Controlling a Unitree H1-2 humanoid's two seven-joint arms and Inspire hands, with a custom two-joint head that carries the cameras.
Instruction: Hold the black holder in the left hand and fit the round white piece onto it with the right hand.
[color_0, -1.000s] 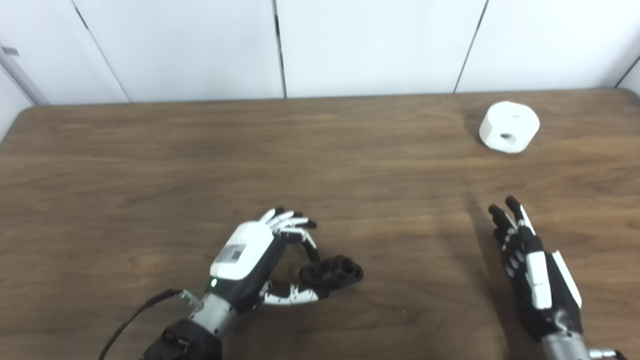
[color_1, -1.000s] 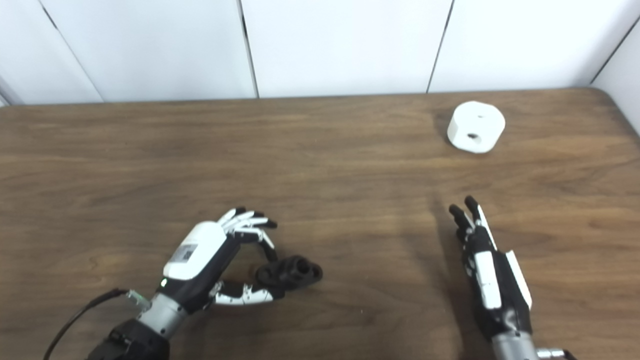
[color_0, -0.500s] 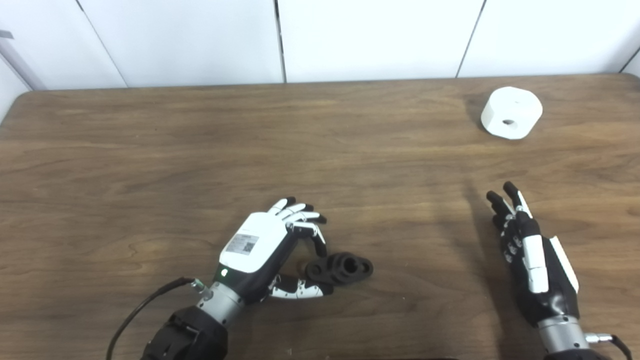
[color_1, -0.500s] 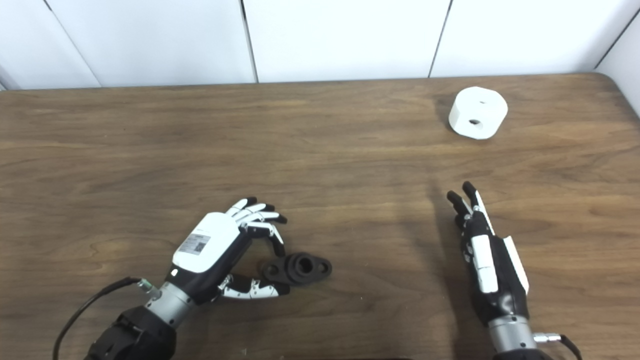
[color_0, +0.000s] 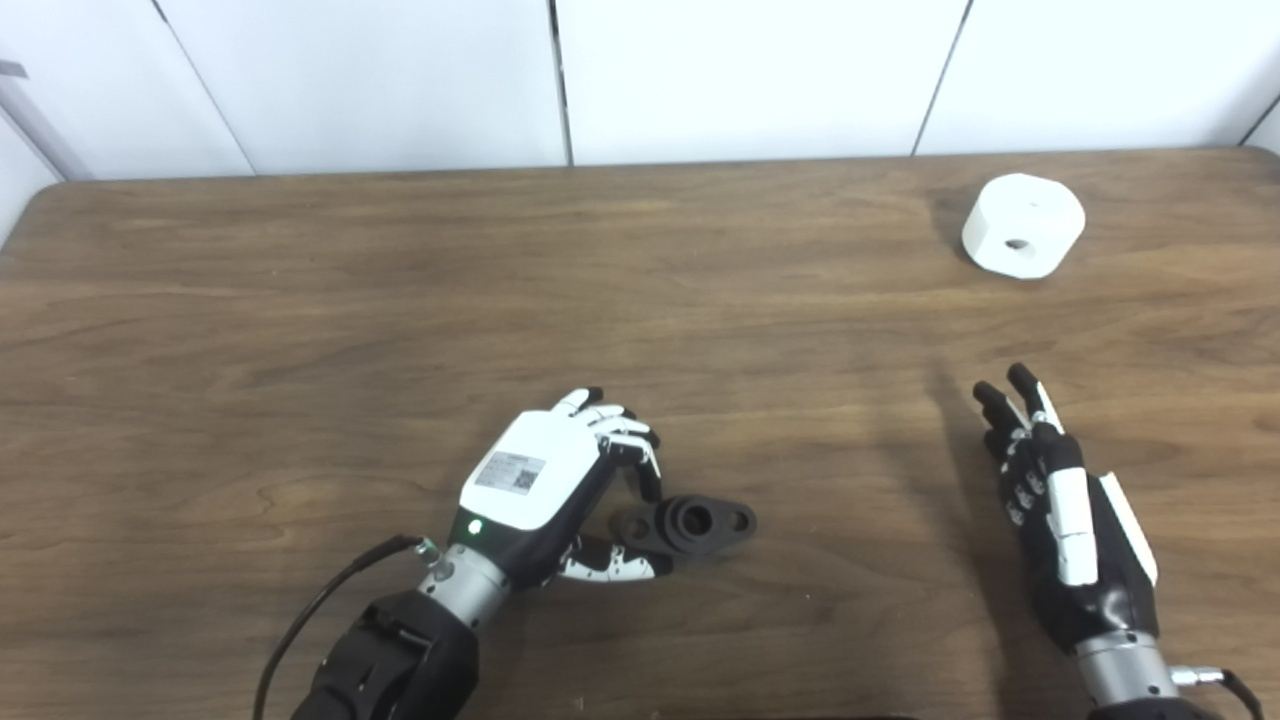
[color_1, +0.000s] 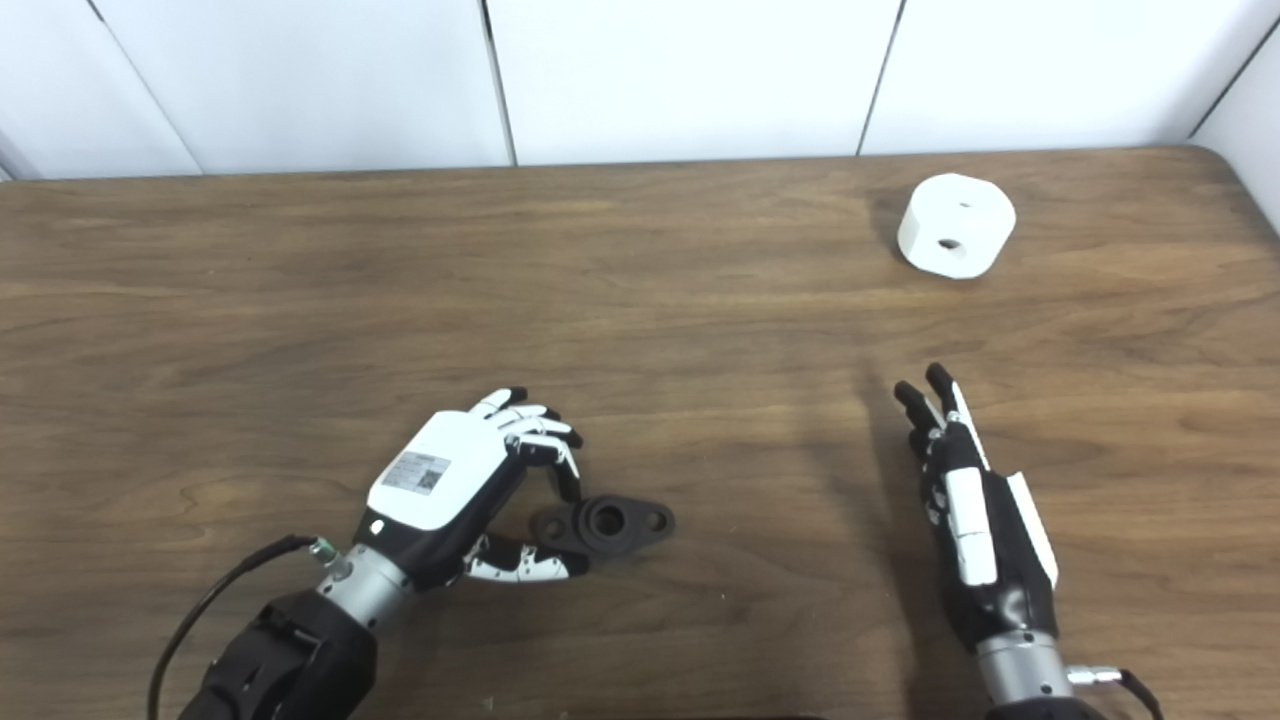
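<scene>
Holder (color_0: 688, 525) first: the black holder lay flat on the table (color_0: 300, 300) at about six o'clock, the left hand (color_0: 560, 485) curled about its near end with thumb and fingers touching but not clearly clamped, so grasping was the step in hand. At two o'clock, well apart, sat the round white piece (color_0: 1022, 225). The right hand (color_0: 1060, 520) rested at four o'clock, fingers straight and holding nothing; next, I judged, the left needed to pinch firmly and lift.

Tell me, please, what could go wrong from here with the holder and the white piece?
The left hand only pinches one end of the holder, which lies flat on the table; lifting may let it pivot or slip. The white piece sits far beyond the open right hand, near the table's back corner; a clumsy reach might nudge it away.
</scene>
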